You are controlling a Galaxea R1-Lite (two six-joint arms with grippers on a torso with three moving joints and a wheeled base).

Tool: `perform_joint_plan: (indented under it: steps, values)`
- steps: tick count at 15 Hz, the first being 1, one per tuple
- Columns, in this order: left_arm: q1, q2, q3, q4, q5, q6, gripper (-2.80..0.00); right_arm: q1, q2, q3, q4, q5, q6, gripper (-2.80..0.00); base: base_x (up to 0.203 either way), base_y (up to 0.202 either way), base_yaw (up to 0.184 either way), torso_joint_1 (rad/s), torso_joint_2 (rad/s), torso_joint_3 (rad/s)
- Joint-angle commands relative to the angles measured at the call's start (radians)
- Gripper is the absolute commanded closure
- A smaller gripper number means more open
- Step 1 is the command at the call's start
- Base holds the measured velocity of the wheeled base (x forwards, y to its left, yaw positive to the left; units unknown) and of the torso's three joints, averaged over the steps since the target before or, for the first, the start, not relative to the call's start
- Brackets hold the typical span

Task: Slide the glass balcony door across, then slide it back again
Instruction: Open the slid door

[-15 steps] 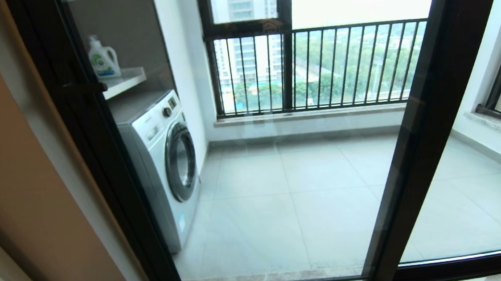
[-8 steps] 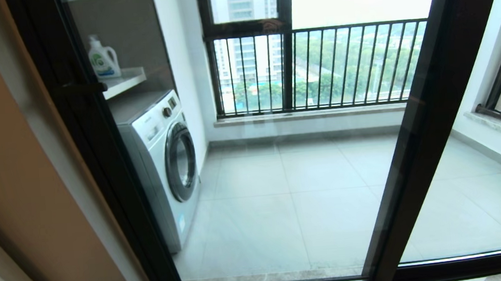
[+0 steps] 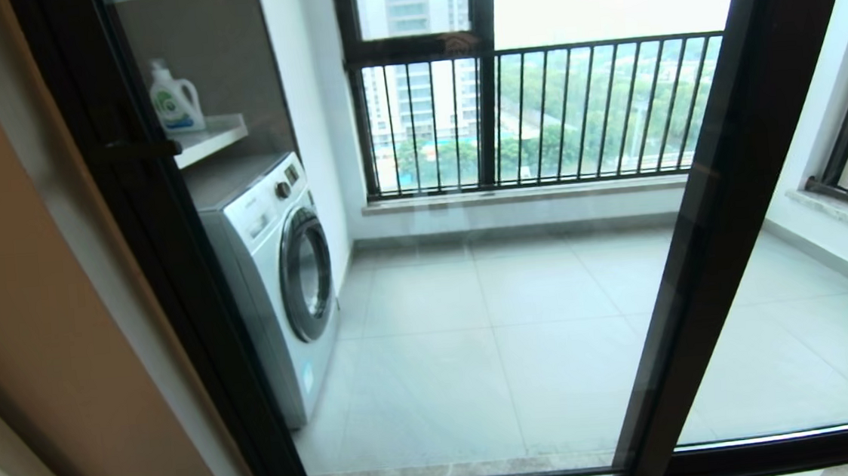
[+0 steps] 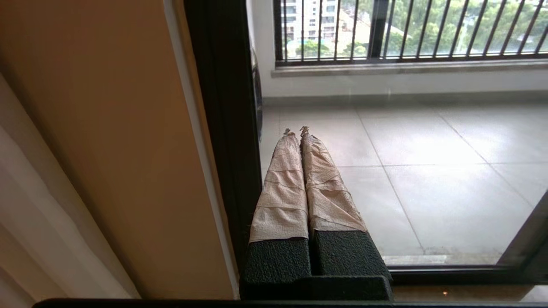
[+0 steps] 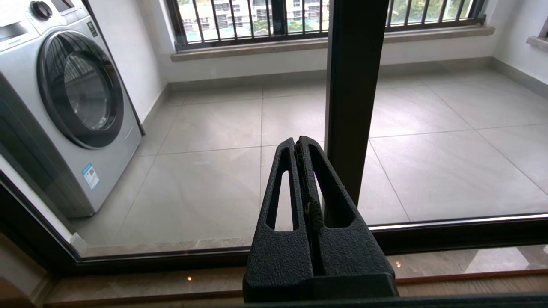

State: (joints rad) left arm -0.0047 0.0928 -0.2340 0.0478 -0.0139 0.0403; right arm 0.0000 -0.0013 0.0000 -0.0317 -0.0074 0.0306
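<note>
The glass balcony door (image 3: 474, 302) fills the head view, a clear panel in a slim glossy black frame. Its left upright (image 3: 166, 235) carries a small dark latch handle (image 3: 141, 149) and stands against the tan wall; its right upright (image 3: 723, 192) overlaps the matching glass panel (image 3: 803, 344). Neither arm shows in the head view. My left gripper (image 4: 296, 129), fingers wrapped in beige tape, is shut and empty just beside the door's left upright (image 4: 222, 128). My right gripper (image 5: 297, 141) is shut and empty in front of the glass, next to the right upright (image 5: 353, 94).
Behind the glass a washing machine (image 3: 275, 265) stands on the left under a shelf with a detergent bottle (image 3: 175, 99). A black-framed window with railing bars (image 3: 535, 116) closes the tiled balcony. The tan wall (image 3: 28, 299) lies left; the door's bottom track (image 5: 428, 233) runs along the floor.
</note>
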Motion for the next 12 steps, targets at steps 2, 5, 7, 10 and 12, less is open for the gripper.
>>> perform_joint_plan:
  steps: [2, 5, 7, 10, 12]
  values:
    - [-0.005, 0.179, -0.141, 0.015, -0.058, -0.009, 0.00, 0.000, 0.001, 0.012, -0.001, 0.000, 0.000, 0.00, 0.000, 0.000, 0.000, 0.000, 0.00, 0.000]
    - [-0.006, 0.356, -0.234, 0.011, -0.082, -0.010, 0.00, 0.000, 0.000, 0.012, -0.001, 0.000, 0.000, 0.00, 0.000, 0.000, 0.000, 0.000, 0.00, 0.000]
    - [-0.006, 0.532, -0.322, -0.032, -0.085, -0.012, 0.00, 0.000, 0.000, 0.012, -0.001, 0.000, 0.000, 0.00, 0.000, 0.000, 0.000, 0.000, 0.00, 0.000]
    - [-0.006, 0.809, -0.442, -0.186, -0.088, -0.012, 0.00, 0.000, 0.001, 0.012, -0.001, 0.000, 0.000, 0.00, 0.000, 0.000, 0.000, 0.000, 0.00, 0.000]
    - [-0.006, 0.990, -0.532, -0.300, -0.089, -0.013, 0.00, 0.000, 0.001, 0.012, -0.001, 0.000, 0.000, 0.00, 0.000, 0.000, 0.000, 0.000, 0.00, 0.000]
